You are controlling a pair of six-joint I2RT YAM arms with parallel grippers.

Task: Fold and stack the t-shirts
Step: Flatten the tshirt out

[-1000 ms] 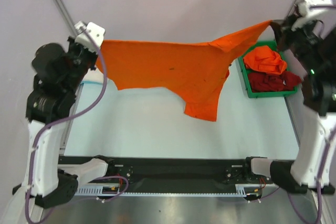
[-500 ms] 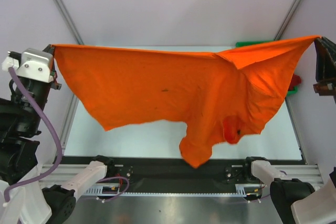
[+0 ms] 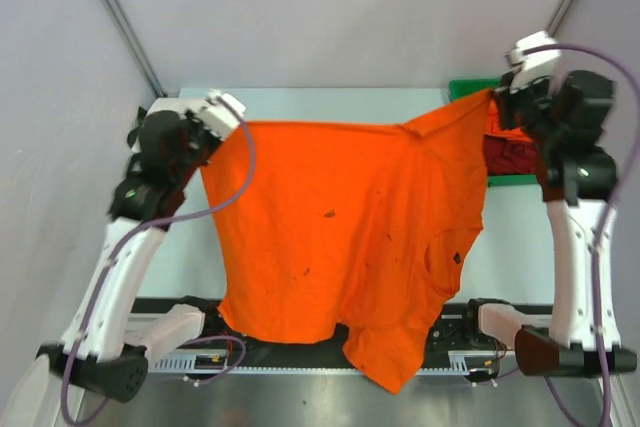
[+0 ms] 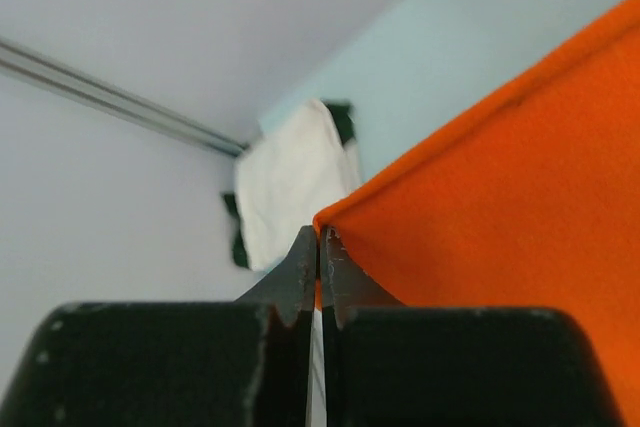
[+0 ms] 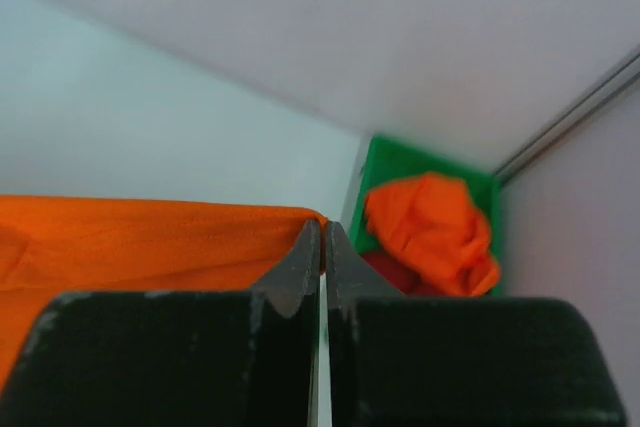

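A bright orange t-shirt [image 3: 340, 227] hangs spread between my two grippers, over the pale table [image 3: 520, 247]. Its lower end reaches past the near rail. My left gripper [image 3: 222, 125] is shut on the shirt's upper left corner; in the left wrist view the cloth [image 4: 500, 207] runs out of the closed tips [image 4: 319, 237]. The right gripper [image 3: 495, 99] is shut on the upper right corner, with the cloth [image 5: 150, 237] pinched at its tips [image 5: 323, 230]. A folded white t-shirt [image 4: 285, 182] lies at the table's far left. Another orange t-shirt [image 5: 430, 227] and a dark red one [image 5: 395, 272] lie crumpled in the bin.
The green bin [image 3: 468, 88] stands at the back right, just behind the right gripper. A black rail [image 3: 300, 322] with the arm bases runs along the near edge. Slanted metal frame posts [image 3: 120, 22] rise at both back corners.
Half a second ago the shirt was stretched wide and high toward the camera. Both grippers have since come down and closer together, and the shirt now hangs longer, over the near rail.
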